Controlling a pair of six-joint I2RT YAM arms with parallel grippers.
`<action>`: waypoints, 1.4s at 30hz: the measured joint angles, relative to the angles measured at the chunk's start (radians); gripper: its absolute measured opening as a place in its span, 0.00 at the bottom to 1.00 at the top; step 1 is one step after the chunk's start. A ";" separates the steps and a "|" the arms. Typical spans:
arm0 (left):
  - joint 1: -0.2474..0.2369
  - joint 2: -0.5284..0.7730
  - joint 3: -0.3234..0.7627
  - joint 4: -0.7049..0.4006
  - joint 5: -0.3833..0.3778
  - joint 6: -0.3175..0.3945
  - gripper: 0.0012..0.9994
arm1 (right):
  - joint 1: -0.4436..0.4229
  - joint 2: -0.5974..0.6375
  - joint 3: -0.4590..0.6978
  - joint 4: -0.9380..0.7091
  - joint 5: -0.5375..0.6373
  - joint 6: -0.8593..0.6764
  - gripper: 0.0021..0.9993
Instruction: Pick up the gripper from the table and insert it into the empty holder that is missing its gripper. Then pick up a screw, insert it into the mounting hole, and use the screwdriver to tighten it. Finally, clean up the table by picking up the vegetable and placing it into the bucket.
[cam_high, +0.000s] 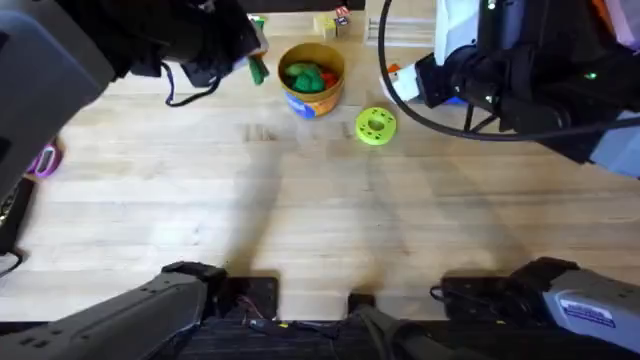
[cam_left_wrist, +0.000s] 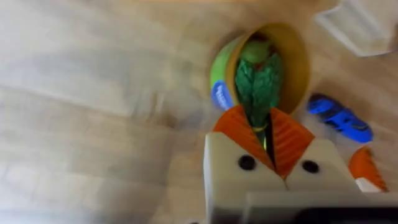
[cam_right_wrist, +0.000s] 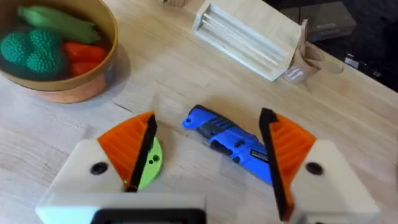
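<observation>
Holding one vegetable (cam_left_wrist: 258, 87) above bucket (cam_left_wrist: 298, 56)

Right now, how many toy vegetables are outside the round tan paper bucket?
1: the dark green elongated toy vegetable, clamped in the left claw, near the bucket. Others may be hidden behind the arms.

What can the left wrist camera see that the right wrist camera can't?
Left wrist camera alone: the left tool shut on a dark green vegetable, hanging above the tub.

Right wrist camera alone: the right tool open over the table, a lime-green disc, a pale wooden block, and the bucket's toy vegetables.

Both: the bucket and the blue screwdriver.
</observation>
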 joint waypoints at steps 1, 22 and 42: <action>0.000 0.000 0.007 0.041 0.009 0.008 0.02 | 0.000 0.000 0.000 -0.001 0.000 0.000 0.99; -0.146 0.400 0.008 0.451 0.102 -0.241 0.02 | 0.053 0.000 0.000 -0.004 0.000 0.000 0.99; -0.146 0.410 0.013 0.481 0.160 -0.271 1.00 | 0.053 0.000 0.000 -0.005 0.000 0.000 0.99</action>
